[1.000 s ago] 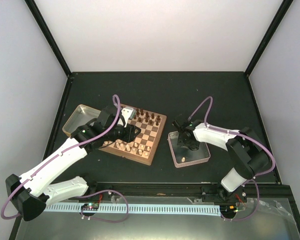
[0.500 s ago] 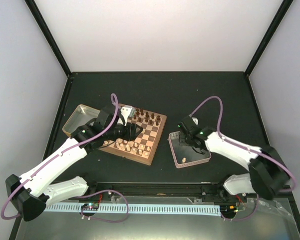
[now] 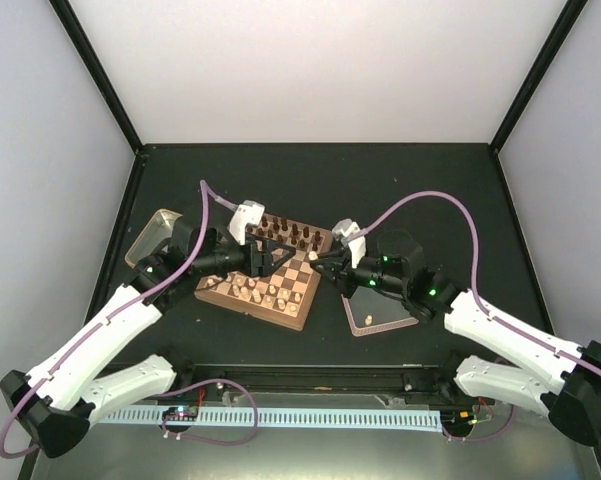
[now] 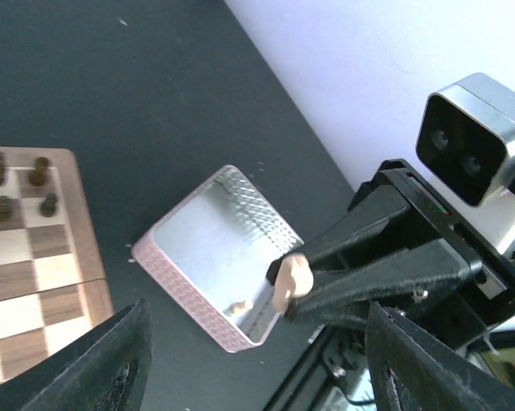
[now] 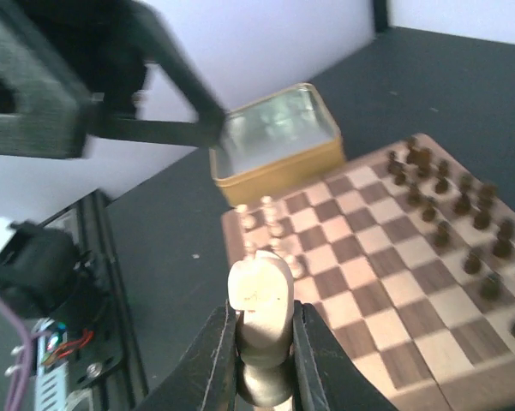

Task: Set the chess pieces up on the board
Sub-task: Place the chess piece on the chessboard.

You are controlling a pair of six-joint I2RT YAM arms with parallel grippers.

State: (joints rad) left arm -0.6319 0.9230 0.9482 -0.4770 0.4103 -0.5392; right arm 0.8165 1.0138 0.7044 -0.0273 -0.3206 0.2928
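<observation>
Board [image 3: 302, 297] angled on the dark table. Just left of the board, yellow-rimmed tin [image 3: 145, 240]; just right, pink-rimmed tray [image 3: 380, 318]. Over the board's middle squares, left gripper [image 3: 266, 259] spread wide, empty. At the board's right edge, right gripper [image 5: 261, 355] pinched on one pale chess piece [image 5: 259, 300] — held aloft. Along the board's near edge, more pale chess pieces [image 3: 255, 291]; far edge — dark chessmen [image 3: 292, 236].

Bright, even light seems to fall from above. The white walls [image 3: 310, 70] glow, while the dark worktop [image 3: 420, 190] looks dull, with only faint, soft shadows. In the right wrist view the chess piece [image 5: 259, 300] up close looks fairly sharp, but the board [image 5: 394, 248] behind is fuzzy. In the left wrist view the fingers [image 4: 103, 368] at the bottom corners are dark blurs.
</observation>
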